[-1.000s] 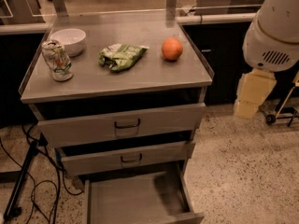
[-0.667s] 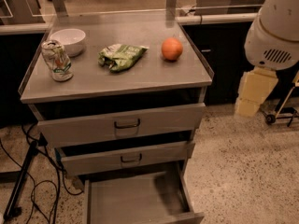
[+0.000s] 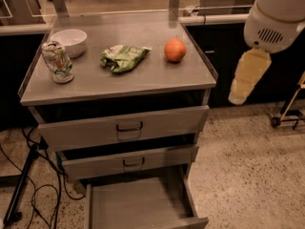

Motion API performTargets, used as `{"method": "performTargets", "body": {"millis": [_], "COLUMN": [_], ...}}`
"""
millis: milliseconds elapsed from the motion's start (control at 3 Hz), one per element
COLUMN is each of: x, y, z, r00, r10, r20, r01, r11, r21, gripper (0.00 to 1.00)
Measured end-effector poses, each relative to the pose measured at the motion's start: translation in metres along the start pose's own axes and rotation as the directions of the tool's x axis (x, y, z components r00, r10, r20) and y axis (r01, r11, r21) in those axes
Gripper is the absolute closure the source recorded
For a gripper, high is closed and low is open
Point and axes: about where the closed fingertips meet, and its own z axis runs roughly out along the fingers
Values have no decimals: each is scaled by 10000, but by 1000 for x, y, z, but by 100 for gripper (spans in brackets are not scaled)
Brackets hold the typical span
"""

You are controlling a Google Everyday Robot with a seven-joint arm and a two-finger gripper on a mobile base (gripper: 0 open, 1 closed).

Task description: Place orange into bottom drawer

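The orange [image 3: 175,50] sits on the grey cabinet top [image 3: 143,82], near the middle of its right edge. The bottom drawer [image 3: 138,204] is pulled out and its flat grey floor is bare. My gripper [image 3: 239,94] hangs as a cream-coloured piece below the white arm housing [image 3: 276,18], off the cabinet's right side, above the height of the cabinet top. It is well to the right of the orange and touches nothing.
On the top stand a white bowl [image 3: 69,41], a drink can [image 3: 57,62] and a green snack bag [image 3: 122,57]. Two upper drawers with black handles [image 3: 129,127] stand slightly open. Cables and a stand leg [image 3: 21,185] lie on the floor at left. A wheeled base [image 3: 286,118] is at right.
The arm with my gripper has risen a little beside the cabinet. The orange and the drawers have not moved.
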Motion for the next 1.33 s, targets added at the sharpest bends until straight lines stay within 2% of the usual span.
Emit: {"method": "performTargets", "body": {"millis": [333, 667, 1000, 1333], "x": [-10, -21, -21, -49], "y": [-38, -74, -75, -72], "z": [0, 7, 7, 13], "r00": [9899, 9761, 9761, 9706], "r10": [1406, 2116, 2115, 2301], "r20": [194, 501, 502, 705], "r01": [-1410, -2140, -2139, -2297], "r11": [9898, 9756, 9757, 9732], "r21": [210, 482, 483, -140], "gripper": [0, 0, 0, 0]}}
